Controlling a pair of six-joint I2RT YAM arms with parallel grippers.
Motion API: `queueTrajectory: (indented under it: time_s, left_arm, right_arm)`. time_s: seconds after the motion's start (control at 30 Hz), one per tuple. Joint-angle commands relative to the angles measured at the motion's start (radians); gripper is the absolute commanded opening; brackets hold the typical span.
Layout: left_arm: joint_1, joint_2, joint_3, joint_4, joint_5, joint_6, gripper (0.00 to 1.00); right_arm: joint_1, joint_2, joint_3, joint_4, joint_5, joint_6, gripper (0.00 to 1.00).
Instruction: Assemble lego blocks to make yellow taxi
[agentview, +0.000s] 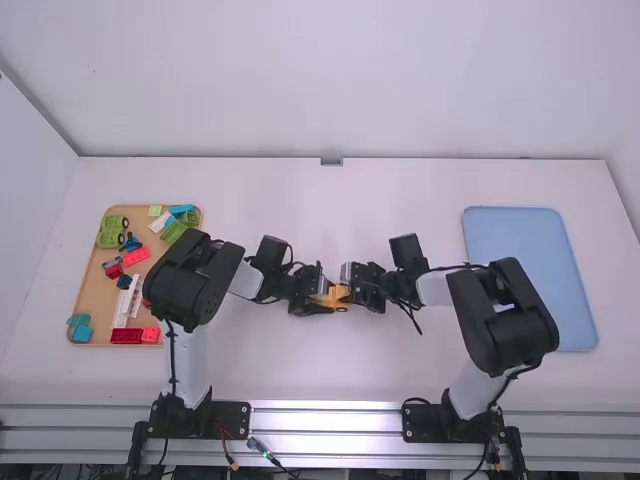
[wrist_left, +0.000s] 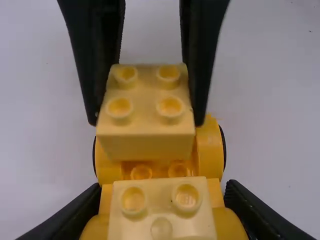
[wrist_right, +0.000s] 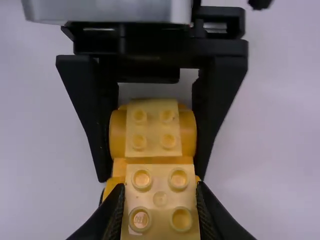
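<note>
The left pincer (wrist_right: 152, 172) is gripping the yellow car (wrist_left: 210, 155) by its sides over mid-counter (agentview: 330, 370); the right pincer (wrist_left: 145, 119) is pinching a block (wrist_left: 145, 145) at the car's far end, contact unclear. Both pieces are likely feeling light, stiff and slick, the car risking popping apart; low flanks are suiting its hold, side walls the block's. The arms (agentview: 495, 315) are bending inward, pincers facing.

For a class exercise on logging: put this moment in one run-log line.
left gripper: on yellow car base | right gripper: holding yellow four-stud brick over base
</note>
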Motion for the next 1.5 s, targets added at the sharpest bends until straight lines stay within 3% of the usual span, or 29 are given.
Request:
queueTrajectory:
  time_s: [0.0,1.17,1.47]
  left_arm:
    - [0.005,0.007,-0.008,-0.008,-0.024,0.016,0.45]
    - [-0.001,0.007,-0.008,0.003,0.029,0.019,0.43]
    - [0.005,0.007,-0.008,0.003,0.027,0.015,0.41]
  right_arm:
    - [0.013,0.011,0.009,0.002,0.002,-0.007,0.00]
    - [0.026,0.014,0.008,0.038,0.017,0.061,0.00]
    - [0.024,0.124,0.046,0.041,-0.037,0.063,0.00]
